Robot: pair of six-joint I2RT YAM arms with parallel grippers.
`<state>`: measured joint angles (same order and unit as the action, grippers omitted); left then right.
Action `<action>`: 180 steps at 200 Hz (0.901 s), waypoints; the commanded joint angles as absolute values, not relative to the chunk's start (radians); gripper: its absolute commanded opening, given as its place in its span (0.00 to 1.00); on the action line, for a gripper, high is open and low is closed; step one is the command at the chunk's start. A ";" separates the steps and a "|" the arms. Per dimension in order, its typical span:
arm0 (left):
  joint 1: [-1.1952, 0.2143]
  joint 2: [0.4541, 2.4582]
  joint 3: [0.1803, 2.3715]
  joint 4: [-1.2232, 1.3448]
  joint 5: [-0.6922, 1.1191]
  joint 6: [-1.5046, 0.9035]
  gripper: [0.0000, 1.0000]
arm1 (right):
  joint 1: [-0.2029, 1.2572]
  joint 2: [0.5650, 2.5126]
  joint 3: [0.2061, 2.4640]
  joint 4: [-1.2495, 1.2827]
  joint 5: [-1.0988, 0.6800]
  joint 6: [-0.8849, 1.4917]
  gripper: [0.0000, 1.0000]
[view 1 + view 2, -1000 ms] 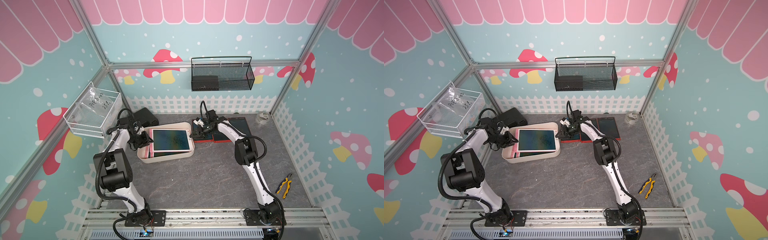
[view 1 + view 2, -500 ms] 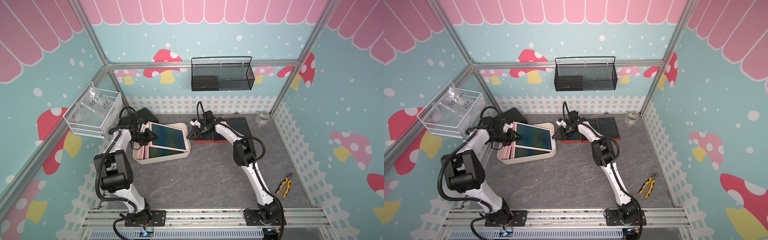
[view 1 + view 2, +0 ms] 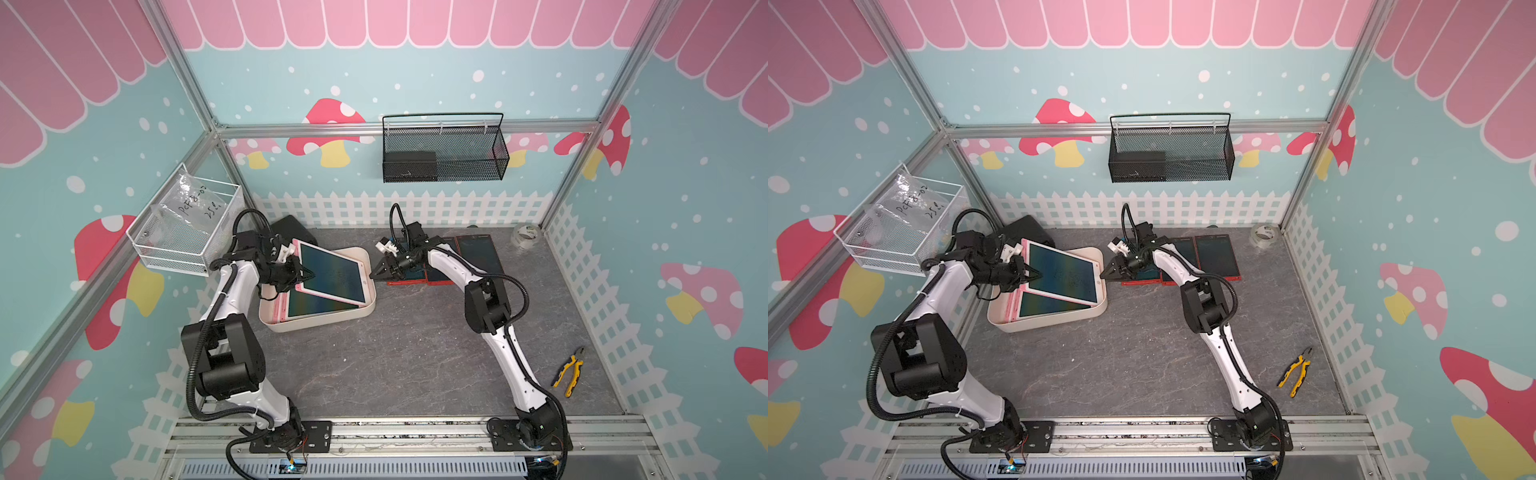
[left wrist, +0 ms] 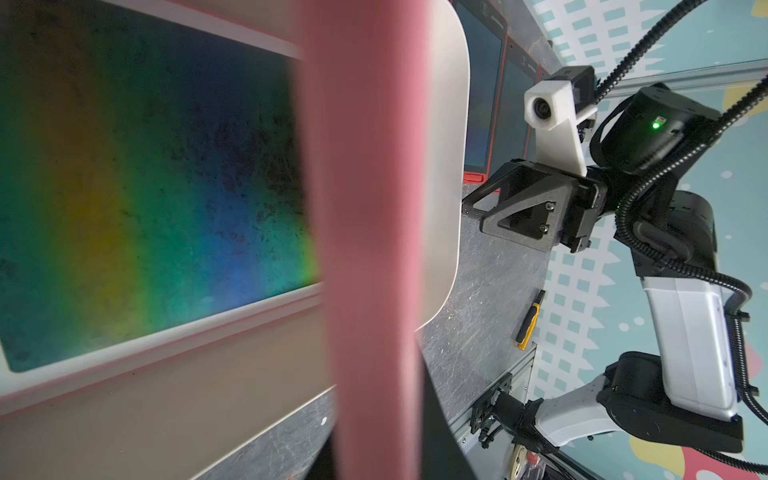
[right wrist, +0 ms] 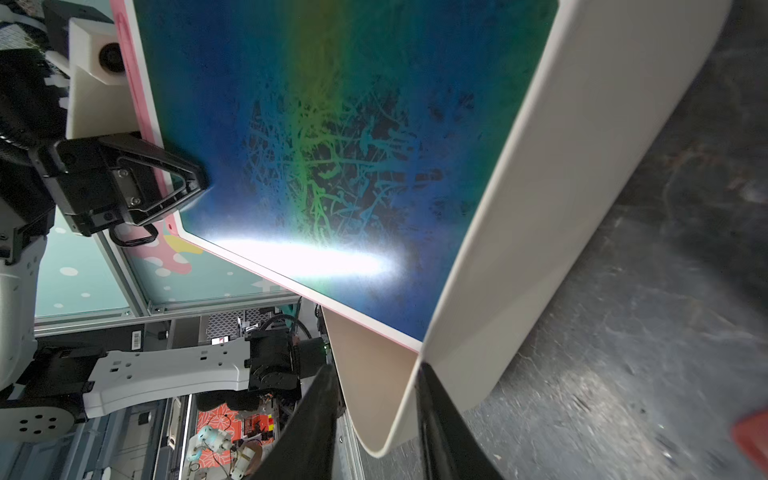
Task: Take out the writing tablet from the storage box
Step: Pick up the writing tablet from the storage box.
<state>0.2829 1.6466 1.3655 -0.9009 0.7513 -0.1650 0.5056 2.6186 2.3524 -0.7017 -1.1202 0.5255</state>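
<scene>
**Tablet tilted, high end in your left gripper**

Your left gripper (image 3: 304, 276) is clamped tight on the pink writing tablet (image 3: 333, 274) at its high end. The long axis slopes down into the storage box (image 3: 320, 326), low end at the wall beside the right gripper (image 3: 375, 274). Its part-open jaws straddle that wall; pinching or not, you cannot tell.

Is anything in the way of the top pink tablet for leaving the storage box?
Nothing visible above the top pink tablet. The left gripper holds its raised edge; its low edge lies inside the storage box, beside the wall that the right gripper straddles.
</scene>
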 commanded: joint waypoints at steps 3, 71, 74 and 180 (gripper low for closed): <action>0.307 1.597 1.365 -0.960 0.685 -0.134 0.02 | 0.507 2.607 2.365 -0.699 -1.121 0.514 0.38; 0.317 1.526 1.401 -0.982 0.696 -0.232 0.00 | 0.379 2.494 2.347 -0.712 -0.987 0.531 0.43; 0.316 1.520 1.403 -0.980 0.695 -0.241 0.00 | 0.377 2.490 2.347 -0.713 -0.987 0.533 0.43; 0.250 1.357 1.472 -0.832 0.580 -0.580 0.04 | 0.368 2.176 1.908 -0.505 -1.032 0.737 0.41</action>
<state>0.2661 1.4025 1.4635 -0.9318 0.6079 -0.4717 0.3714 2.2730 2.0224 -0.6304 -0.9905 0.6510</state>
